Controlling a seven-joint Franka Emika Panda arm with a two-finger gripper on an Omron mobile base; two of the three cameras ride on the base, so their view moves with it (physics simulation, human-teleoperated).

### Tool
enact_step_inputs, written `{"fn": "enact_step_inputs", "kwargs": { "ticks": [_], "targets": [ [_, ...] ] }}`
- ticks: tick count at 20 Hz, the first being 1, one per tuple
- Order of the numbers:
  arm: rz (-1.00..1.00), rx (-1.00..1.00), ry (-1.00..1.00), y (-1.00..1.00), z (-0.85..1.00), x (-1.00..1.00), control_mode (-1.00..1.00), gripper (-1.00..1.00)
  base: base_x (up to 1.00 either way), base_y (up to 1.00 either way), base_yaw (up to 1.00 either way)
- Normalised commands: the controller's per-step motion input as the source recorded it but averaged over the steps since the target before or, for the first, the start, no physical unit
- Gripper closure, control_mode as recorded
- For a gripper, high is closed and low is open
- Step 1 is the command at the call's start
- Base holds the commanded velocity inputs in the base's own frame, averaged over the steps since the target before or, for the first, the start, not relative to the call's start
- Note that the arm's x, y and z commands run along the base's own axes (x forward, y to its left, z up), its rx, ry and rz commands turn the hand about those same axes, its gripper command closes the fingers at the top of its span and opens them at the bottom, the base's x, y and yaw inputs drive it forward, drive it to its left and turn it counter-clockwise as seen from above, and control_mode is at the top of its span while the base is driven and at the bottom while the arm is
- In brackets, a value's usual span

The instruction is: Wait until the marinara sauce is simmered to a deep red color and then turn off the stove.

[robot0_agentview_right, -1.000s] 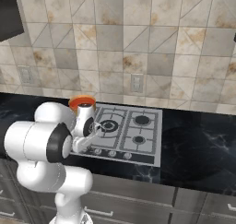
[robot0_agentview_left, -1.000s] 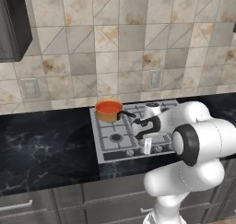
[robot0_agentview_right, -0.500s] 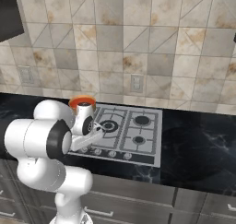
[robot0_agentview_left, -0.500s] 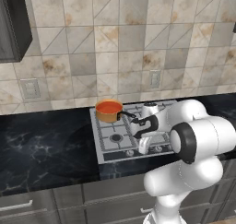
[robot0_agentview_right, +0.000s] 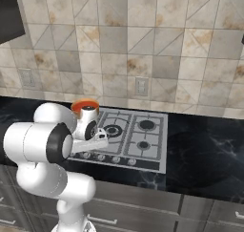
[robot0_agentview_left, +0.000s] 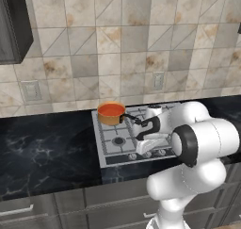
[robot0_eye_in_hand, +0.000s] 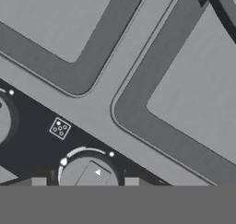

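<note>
Orange-red marinara sauce (robot0_agentview_left: 111, 110) fills its pan at the stove's (robot0_agentview_left: 117, 150) back-left burner. The hand (robot0_eye_in_hand: 85, 181), fingertips straddling a front knob (robot0_eye_in_hand: 90, 173), appears open. Judged step: knob shut-off; next, confirm it is off.

tabletop (robot0_agentview_left: 42, 150): black marble with pale veins, running along the wall | wall tiles (robot0_agentview_left: 127, 49): beige and grey, brown-stained | outlets: one (robot0_agentview_left: 31, 90) left, one (robot0_agentview_left: 158, 80) right, both on the tiles | upper cabinet (robot0_agentview_left: 13, 25): dark, top left | drawers (robot0_agentview_right: 143, 212): grey, below the tabletop, metal handle (robot0_agentview_right: 101, 220)
</note>
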Motion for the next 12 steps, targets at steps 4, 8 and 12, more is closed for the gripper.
{"fn": "enact_step_inputs", "kwargs": {
  "ticks": [4, 8, 12],
  "targets": [
    [-0.74, 0.04, -0.22, -0.21, -0.67, 0.00, -1.00, 1.00, 0.00, 0.00, 0.00],
    [-0.72, 0.03, -0.21, -0.26, -0.58, -0.10, -1.00, 1.00, 0.00, 0.00, 0.00],
    [-0.63, 0.01, -0.23, -0.13, -0.27, -0.28, -1.00, 1.00, 0.00, 0.00, 0.00]
  ]
}}
